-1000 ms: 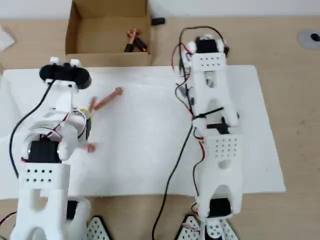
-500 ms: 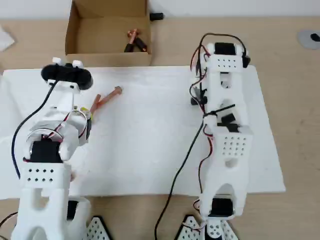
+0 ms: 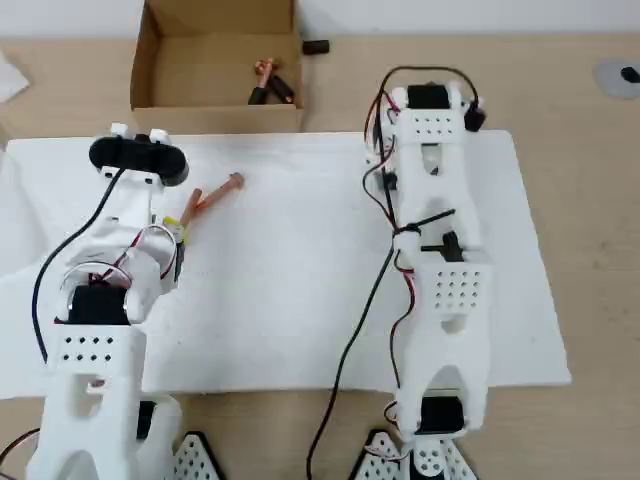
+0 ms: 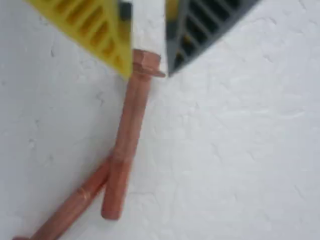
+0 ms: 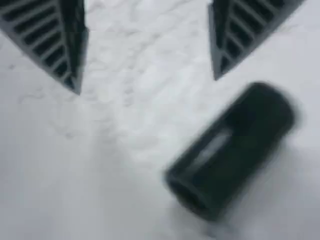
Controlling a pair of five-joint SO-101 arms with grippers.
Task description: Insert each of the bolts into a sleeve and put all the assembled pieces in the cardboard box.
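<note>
Left tool (image 4: 147, 65): slightly spread; tips flank the head of one bolt (image 4: 128, 145); a second bolt (image 4: 70, 207) touches its shank
Right tool (image 5: 146, 80): spread wide; black sleeve (image 5: 230, 150) lies just beside one tip
Cardboard box (image 3: 200, 75): well beyond both tools

3 loose bolts (image 4: 131, 130) (image 4: 75, 200), 3 loose sleeves (image 5: 230, 150) (image 3: 316, 45), 2 assembled pcs (image 3: 262, 80) (image 3: 284, 89), 1 cardboard box (image 3: 215, 119).

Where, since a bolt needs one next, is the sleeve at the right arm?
In the right wrist view the sleeve lies on its side on the white mat, just beyond the open right gripper, nearer one finger, touching neither.
</note>
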